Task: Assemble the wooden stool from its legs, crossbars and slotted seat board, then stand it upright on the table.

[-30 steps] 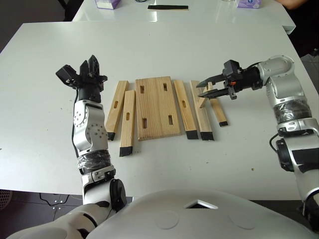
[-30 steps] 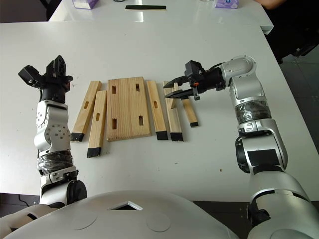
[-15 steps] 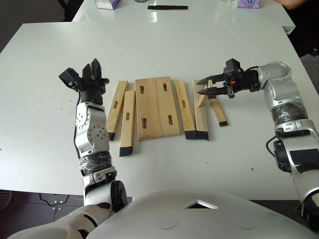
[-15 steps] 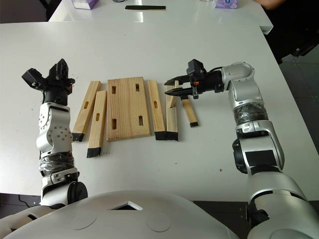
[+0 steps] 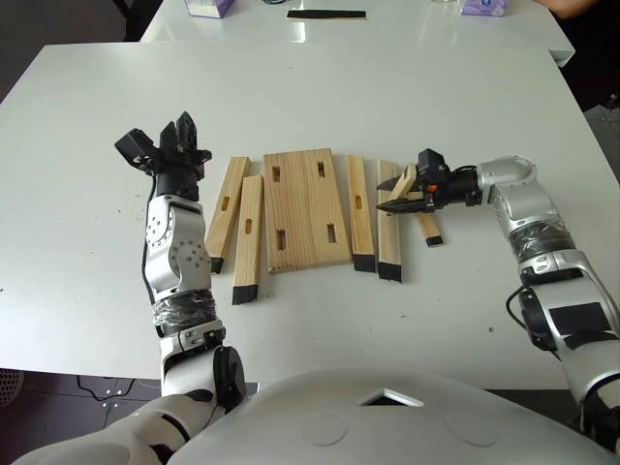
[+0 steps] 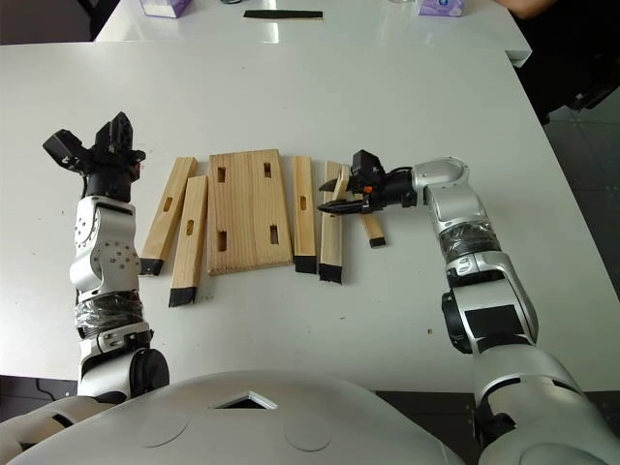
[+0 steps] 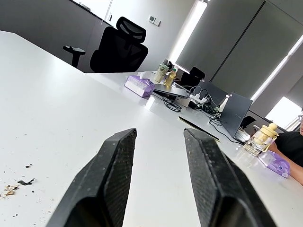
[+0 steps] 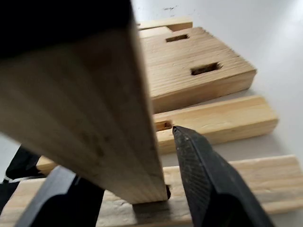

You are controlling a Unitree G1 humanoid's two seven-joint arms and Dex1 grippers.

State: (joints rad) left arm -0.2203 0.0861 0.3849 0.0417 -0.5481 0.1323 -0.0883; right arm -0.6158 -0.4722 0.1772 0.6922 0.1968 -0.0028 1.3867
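Note:
The slotted seat board (image 5: 306, 208) lies flat mid-table. Two black-tipped legs (image 5: 227, 211) (image 5: 248, 237) lie to its left, and two more (image 5: 360, 225) (image 5: 389, 225) to its right. A short crossbar (image 5: 406, 180) stands up from the outer right leg, its end at the leg's slot; another crossbar (image 5: 427, 226) lies beside it. My right gripper (image 5: 386, 194) is low over the right legs, open, its fingers straddling the standing crossbar (image 8: 85, 109). My left gripper (image 5: 165, 145) is raised left of the legs, open and holding nothing, its fingers (image 7: 113, 175) pointing across the table.
White table (image 5: 407, 87) with bare room behind and in front of the parts. A second table behind it carries tissue boxes (image 5: 208, 8) and a black strip (image 5: 326, 15). An office chair (image 7: 118, 47) and a laptop (image 7: 232, 113) stand farther off.
My right gripper has come down and left onto the standing crossbar. The two right legs turned, their near ends swinging toward the seat board, and the outer one slid nearer. The left gripper shifted slightly.

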